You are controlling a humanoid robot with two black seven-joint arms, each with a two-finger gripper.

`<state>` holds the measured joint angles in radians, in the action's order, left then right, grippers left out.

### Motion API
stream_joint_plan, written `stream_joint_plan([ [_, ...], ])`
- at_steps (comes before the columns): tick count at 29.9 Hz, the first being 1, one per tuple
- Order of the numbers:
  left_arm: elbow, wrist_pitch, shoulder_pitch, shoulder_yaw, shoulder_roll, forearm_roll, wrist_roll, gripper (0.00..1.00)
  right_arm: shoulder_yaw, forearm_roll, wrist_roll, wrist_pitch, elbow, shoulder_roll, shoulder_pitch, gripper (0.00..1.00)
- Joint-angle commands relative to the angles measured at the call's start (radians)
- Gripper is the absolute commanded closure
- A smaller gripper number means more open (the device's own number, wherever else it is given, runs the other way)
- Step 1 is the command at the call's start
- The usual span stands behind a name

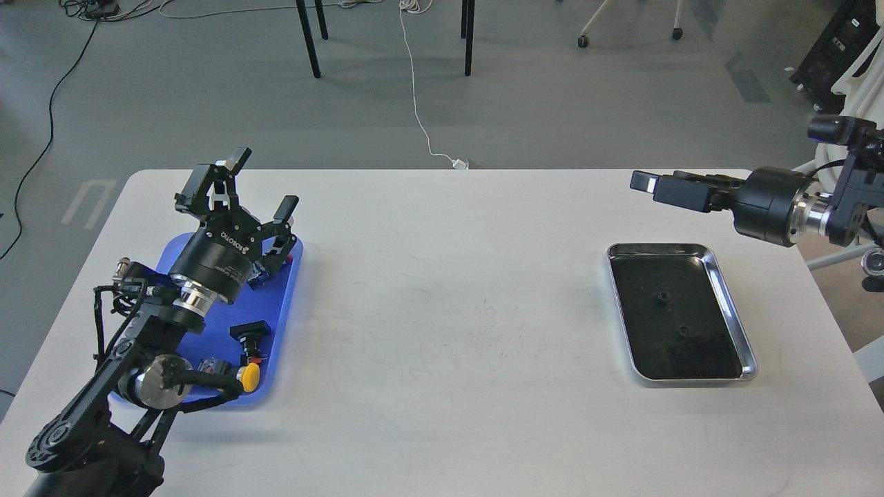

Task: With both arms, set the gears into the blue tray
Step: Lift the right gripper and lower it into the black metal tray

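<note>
Two tiny black gears point(662, 298) point(681, 332) lie on the black floor of the silver tray point(733, 308) at the right. The blue tray point(282, 298) sits at the left, partly hidden under my left arm. My left gripper point(240, 195) hovers over the tray's far end, open, with nothing between its fingers. Level above the table's far right corner, my right gripper point(656, 186) points left, beyond the silver tray and apart from it. It is seen side-on, so its fingers cannot be told apart.
In the blue tray lie push-buttons, one with a black cap point(250, 335) and one with a yellow cap point(249, 376). The white table point(449, 310) stretches between the two trays. Chair legs and cables are on the floor beyond.
</note>
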<state>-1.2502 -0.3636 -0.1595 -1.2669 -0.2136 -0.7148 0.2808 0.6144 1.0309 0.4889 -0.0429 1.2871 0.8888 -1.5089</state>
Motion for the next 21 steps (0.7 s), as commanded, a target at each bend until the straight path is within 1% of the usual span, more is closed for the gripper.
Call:
stream_joint_plan([
  [1, 0.000, 0.000, 0.001, 0.001, -0.001, 0.000, 0.006, 0.02, 0.151, 0.086, 0.000, 0.044, -0.005, -0.037, -0.100, 0.01],
  [3, 0.000, 0.000, 0.005, 0.001, -0.003, 0.000, 0.011, 0.02, 0.226, 0.136, 0.000, 0.049, -0.023, -0.069, -0.117, 0.01],
  [6, -0.002, 0.000, 0.006, 0.001, -0.003, 0.000, 0.012, 0.02, 0.322, 0.193, 0.000, 0.049, -0.096, -0.125, -0.114, 0.02],
  [9, 0.000, 0.002, 0.008, 0.001, -0.003, -0.002, 0.012, 0.02, 0.401, 0.206, 0.000, 0.048, -0.156, -0.178, -0.097, 0.03],
  [13, -0.002, 0.000, 0.009, 0.000, -0.003, 0.000, 0.012, 0.02, 0.453, 0.207, 0.000, 0.041, -0.157, -0.198, -0.091, 0.04],
  [16, -0.002, 0.000, 0.009, 0.000, -0.003, 0.000, 0.014, 0.02, 0.472, 0.207, 0.000, 0.035, -0.164, -0.226, -0.054, 0.07],
  [21, -0.002, 0.000, 0.009, -0.003, -0.003, 0.000, 0.014, 0.02, 0.528, 0.199, 0.000, -0.037, -0.178, -0.267, -0.013, 0.09],
])
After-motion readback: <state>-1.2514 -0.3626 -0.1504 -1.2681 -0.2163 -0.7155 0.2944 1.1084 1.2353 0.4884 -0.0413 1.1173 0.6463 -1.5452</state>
